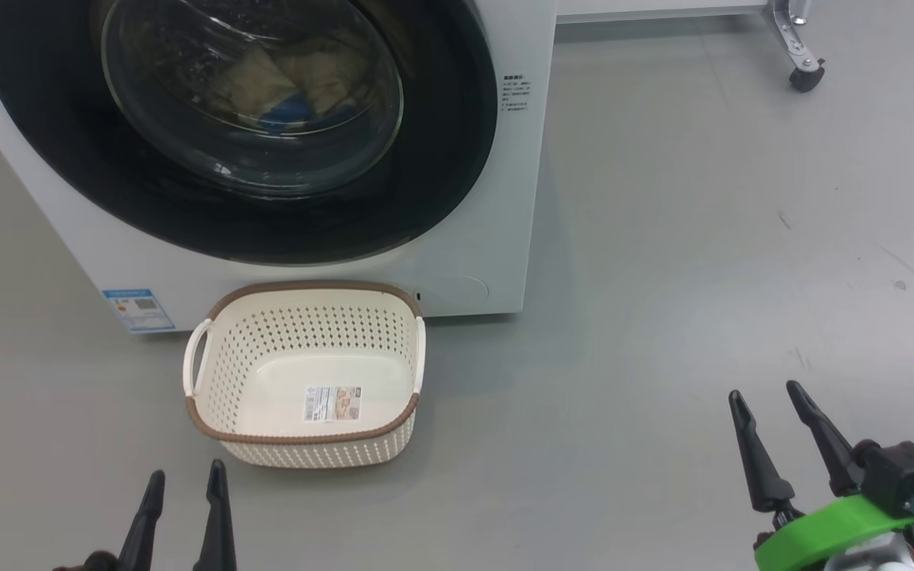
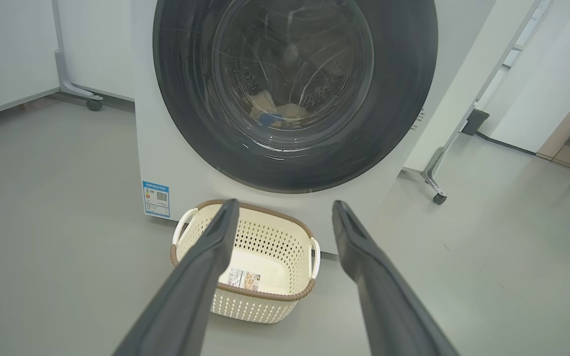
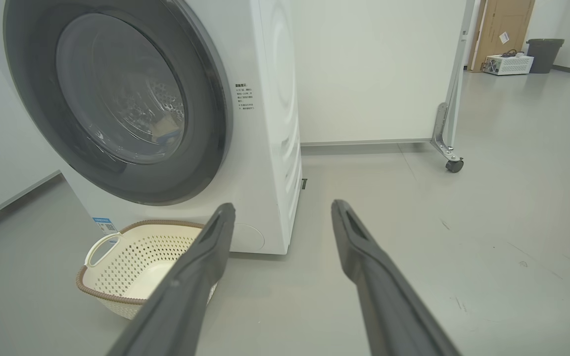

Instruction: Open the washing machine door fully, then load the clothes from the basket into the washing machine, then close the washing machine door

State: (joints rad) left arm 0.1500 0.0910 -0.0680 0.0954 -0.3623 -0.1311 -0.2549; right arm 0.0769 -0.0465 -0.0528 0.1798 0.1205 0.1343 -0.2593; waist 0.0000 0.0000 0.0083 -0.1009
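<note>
Left gripper (image 1: 187, 469) open, fingers spread, nothing between them, hanging over the floor (image 1: 663, 301). Right gripper (image 1: 764, 390) open too, holding nothing, green band (image 1: 830, 527) on its wrist. Floor is smooth grey with a few dark scuffs ahead of the right gripper and open room all round it.

Basket (image 1: 310, 284) is just ahead of the left gripper, a little to its right, and well left of the right gripper. It stands upright on the floor, with a brown rim and a white handle on each short side. A sticker (image 1: 333, 403) sits on its bare bottom, print too small to read. Its far rim is close against the washer (image 1: 505, 238) front; touching or not, cannot tell.

Beyond the basket the door (image 1: 441, 159) is shut flush on the washer, black rim around a glass bowl. Clothes (image 1: 282, 83) lie in the drum behind the glass, cream with a blue patch.

Blue-white label (image 1: 138, 309) sits low on the washer front, ahead-left of the left gripper, with a QR code and unreadable text. Small black writing (image 1: 516, 93) right of the door is also unreadable.

Farther ahead of the right gripper is a white panel (image 3: 374, 74) on a castor (image 3: 454, 164). Past it are a dark bin (image 3: 545, 48) and a white crate (image 3: 507, 64).
</note>
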